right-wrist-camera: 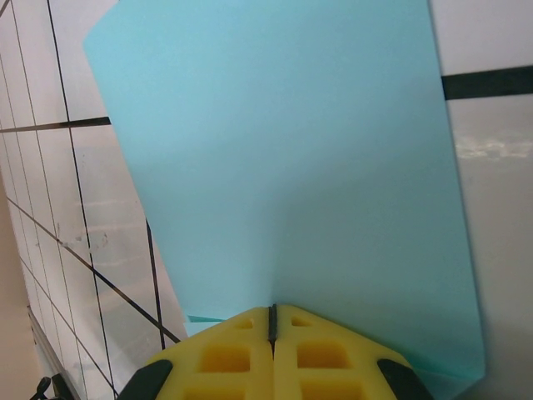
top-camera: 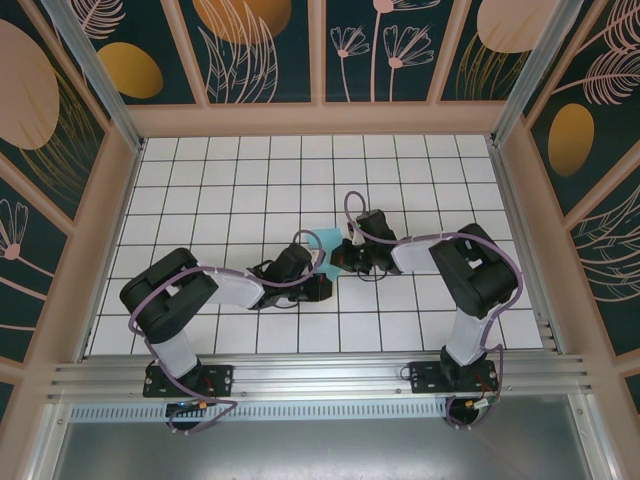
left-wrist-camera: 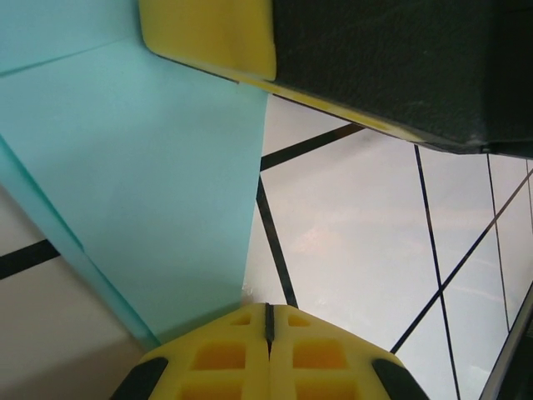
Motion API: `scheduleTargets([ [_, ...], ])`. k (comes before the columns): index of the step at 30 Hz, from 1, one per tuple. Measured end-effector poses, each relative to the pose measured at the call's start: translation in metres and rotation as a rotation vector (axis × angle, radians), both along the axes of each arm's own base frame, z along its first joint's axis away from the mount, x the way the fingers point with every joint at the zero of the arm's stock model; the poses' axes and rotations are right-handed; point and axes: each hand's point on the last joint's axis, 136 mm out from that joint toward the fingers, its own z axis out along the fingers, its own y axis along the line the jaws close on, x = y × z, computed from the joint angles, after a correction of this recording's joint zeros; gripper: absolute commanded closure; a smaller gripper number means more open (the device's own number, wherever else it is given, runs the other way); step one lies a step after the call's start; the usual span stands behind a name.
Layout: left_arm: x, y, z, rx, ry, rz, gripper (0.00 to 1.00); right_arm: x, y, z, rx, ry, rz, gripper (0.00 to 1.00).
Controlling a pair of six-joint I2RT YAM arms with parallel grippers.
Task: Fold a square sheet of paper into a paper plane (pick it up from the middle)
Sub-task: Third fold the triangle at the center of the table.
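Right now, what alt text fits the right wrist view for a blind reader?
The right tool, yellow and shut, pinches a turquoise paper sheet spreading out ahead of it, above a white table with black grid lines.

White grid-tiled table (top-camera: pixel 230 180); folded turquoise paper (top-camera: pixel 328 243) near centre.

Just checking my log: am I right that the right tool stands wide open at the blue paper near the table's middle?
Not quite: the right tool is shut, fingers pressed together, as the right wrist view shows. It is at the blue paper near the table's middle.
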Motion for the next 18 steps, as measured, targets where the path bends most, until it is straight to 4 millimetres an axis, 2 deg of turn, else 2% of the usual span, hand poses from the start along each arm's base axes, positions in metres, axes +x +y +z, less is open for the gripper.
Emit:
scheduleTargets([
  [8,-0.004,0.004,-0.001,-0.039,0.055,0.059,1.00,-0.001,0.001,0.000,-0.002,0.002,0.004,0.96],
  [18,-0.026,0.024,0.000,-0.021,0.113,0.070,1.00,-0.002,0.002,0.000,-0.001,0.001,0.007,0.96],
])
